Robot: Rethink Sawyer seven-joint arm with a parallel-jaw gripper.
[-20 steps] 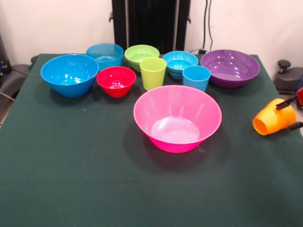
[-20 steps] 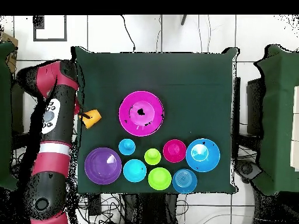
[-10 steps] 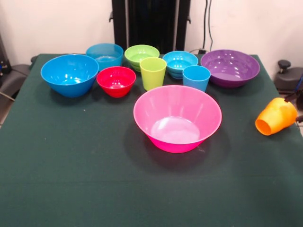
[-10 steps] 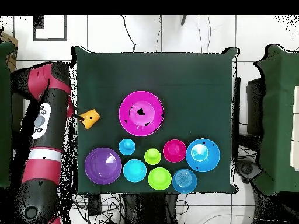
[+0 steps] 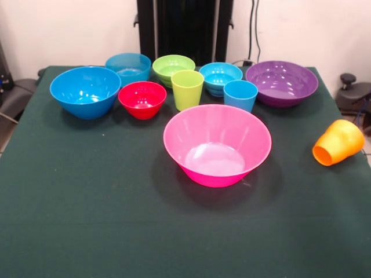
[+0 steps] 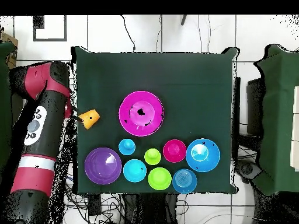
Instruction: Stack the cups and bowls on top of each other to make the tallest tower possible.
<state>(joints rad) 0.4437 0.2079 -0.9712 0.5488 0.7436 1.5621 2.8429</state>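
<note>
My pincer (image 6: 74,116) sits off the desk's (image 5: 87,197) edge, only dark tips showing past my red and black arm (image 6: 41,125) in the overhead view, and I cannot tell whether it is open or closed; the front view does not show it at all. Just beside it lies the orange cup (image 5: 338,142), tipped on its side at the desk's edge with its mouth pointing away from my pincer, toward the desk's middle; whether my tips touch it I cannot tell. Further from my pincer, past the orange cup, the huge pink bowl (image 5: 217,145) stands upright and alone, with nothing in it. The rest stands in a cluster along one edge of the desk, well apart from my pincer: the wide purple bowl (image 5: 282,82) nearest my side, then the light blue cup (image 5: 240,95) and the small blue bowl (image 5: 220,77), the lime green cup (image 5: 187,88) with the lime green bowl (image 5: 173,68) next to it, the small red bowl (image 5: 142,99), the ribbed cyan bowl (image 5: 128,66), and the large blue bowl (image 5: 85,91) farthest off. All of these stand upright, none stacked on another
</note>
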